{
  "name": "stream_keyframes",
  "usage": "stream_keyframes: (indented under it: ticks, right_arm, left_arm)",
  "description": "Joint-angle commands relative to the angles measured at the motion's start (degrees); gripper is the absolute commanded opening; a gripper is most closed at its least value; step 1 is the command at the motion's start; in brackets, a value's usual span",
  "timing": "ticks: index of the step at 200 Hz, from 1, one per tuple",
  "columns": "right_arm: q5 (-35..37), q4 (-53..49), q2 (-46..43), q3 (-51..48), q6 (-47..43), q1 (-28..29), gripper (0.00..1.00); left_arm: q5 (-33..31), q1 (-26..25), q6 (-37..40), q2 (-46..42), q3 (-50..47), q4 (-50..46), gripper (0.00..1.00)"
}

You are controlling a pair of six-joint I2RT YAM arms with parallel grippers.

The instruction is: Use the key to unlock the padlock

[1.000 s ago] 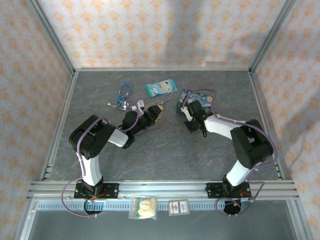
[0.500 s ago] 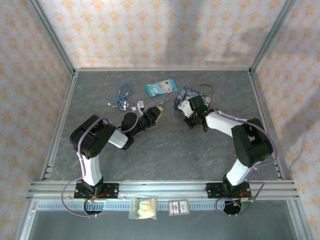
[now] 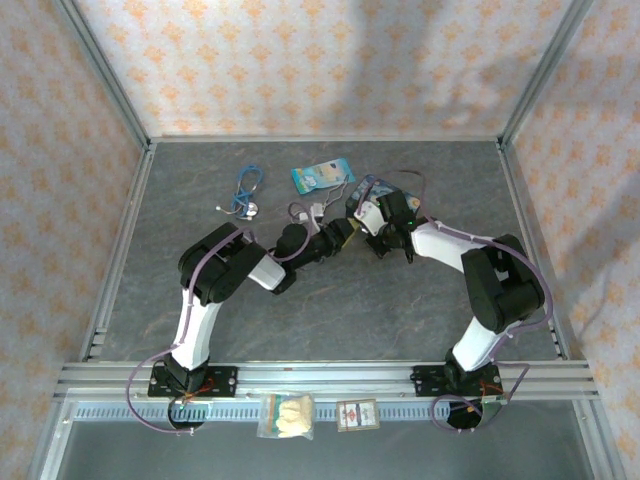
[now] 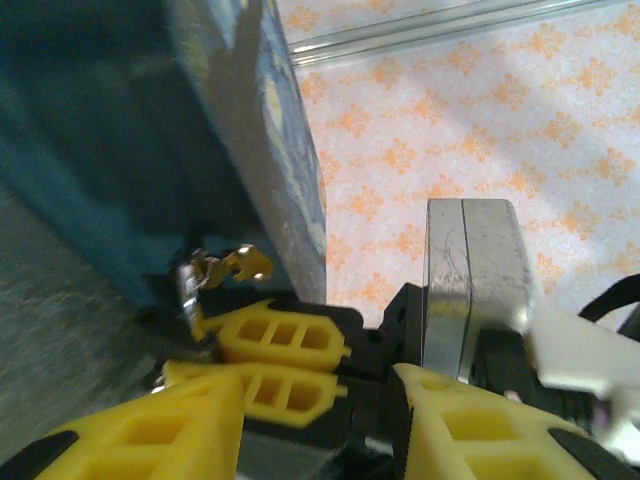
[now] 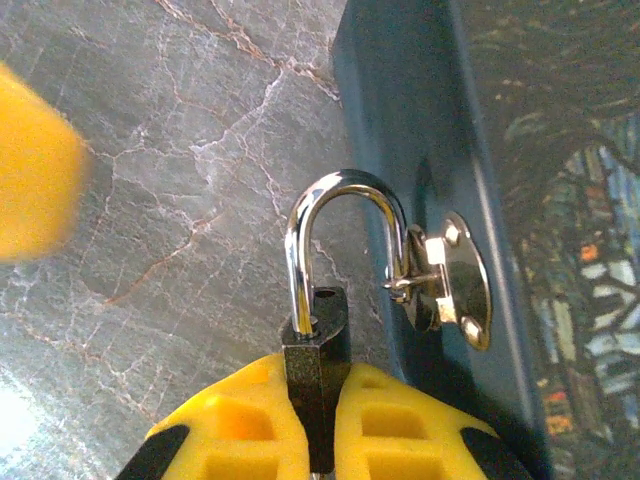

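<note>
Two arms meet at the painted tin, far side of the worktop

The right gripper [image 5: 318, 400] has its jaws clamped tight on the padlock [image 5: 316, 335], pinching the dark body with the shackle pointing up. The shackle hooks through the small metal clasp [image 5: 452, 292] on the dark blue side of the painted tin [image 5: 430, 130], which lies towards the far edge of the grey worktop [image 3: 330, 310], right of the middle. The left gripper [image 4: 320, 400] sits just beside it, jaws partly open; I cannot tell if they hold anything.
</note>
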Motion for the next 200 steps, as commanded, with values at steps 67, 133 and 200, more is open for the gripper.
stream_keyframes:
  ticks: [67, 133, 200]
  right_arm:
    - [-4.81, 4.72, -0.77, 0.10, 0.47, -0.69, 0.00]
    - [-7.56, 7.12, -2.48, -3.15, 2.30, -1.29, 0.00]
    - [-7.90, 7.21, -2.82, -2.54, 3.02, -1.23, 0.00]
  left_arm:
    - [-6.99, -0.32, 3.75, 4.60, 6.48, -10.81, 0.34]
    - [-7.85, -0.50, 0.55, 7.51, 9.72, -6.87, 0.33]
    - [-7.76, -1.39, -0.17, 8.89, 10.37, -5.91, 0.02]
